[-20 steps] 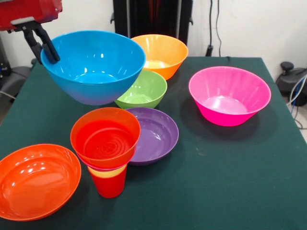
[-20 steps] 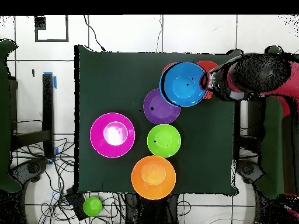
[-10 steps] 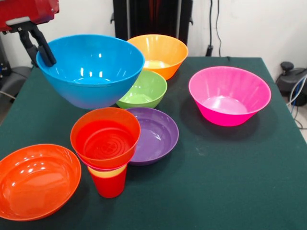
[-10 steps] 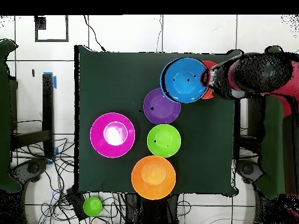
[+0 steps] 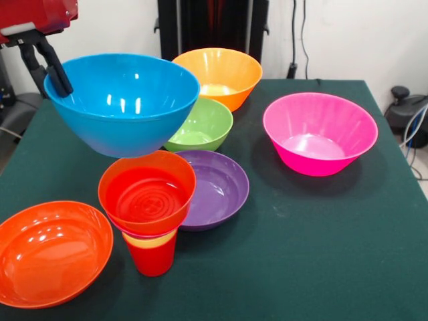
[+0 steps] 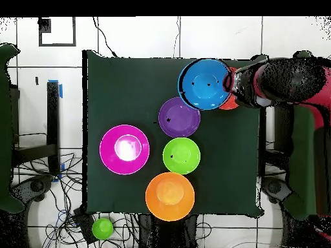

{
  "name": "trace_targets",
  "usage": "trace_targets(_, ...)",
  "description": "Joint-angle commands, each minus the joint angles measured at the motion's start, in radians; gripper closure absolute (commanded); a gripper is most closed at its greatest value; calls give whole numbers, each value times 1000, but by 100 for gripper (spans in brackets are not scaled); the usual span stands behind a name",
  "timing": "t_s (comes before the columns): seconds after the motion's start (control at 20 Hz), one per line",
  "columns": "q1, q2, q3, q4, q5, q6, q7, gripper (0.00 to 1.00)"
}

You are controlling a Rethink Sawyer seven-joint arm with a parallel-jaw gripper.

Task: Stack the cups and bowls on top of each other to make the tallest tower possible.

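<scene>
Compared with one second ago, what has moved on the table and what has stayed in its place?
The end effector, shut on the rim of the blue bowl, carried it in the front view leftward and down, closer above the tower. It has not let go. The tower, orange-red bowl, purple bowl, green bowl, light orange bowl and magenta-pink bowl stayed put.

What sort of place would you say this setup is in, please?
Most likely a robotics lab or test room: a table under dark green cloth stands on a white tiled floor, loose cables trail beside it, and a red robot arm holds a blue bowl.
</scene>
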Motion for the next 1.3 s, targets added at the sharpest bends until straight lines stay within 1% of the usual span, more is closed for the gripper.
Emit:
trace_targets(0.05, 15, 50, 17, 47, -27, -40, -239, 100)
trace_targets(0.6, 22, 66, 7, 59, -44, -74, -222, 100)
trace_targets(0.9, 31, 84, 4, 36, -47, -72, -232, 100)
trace_targets(1.3, 37, 102, 0, 28, -53, -87, -228, 100)
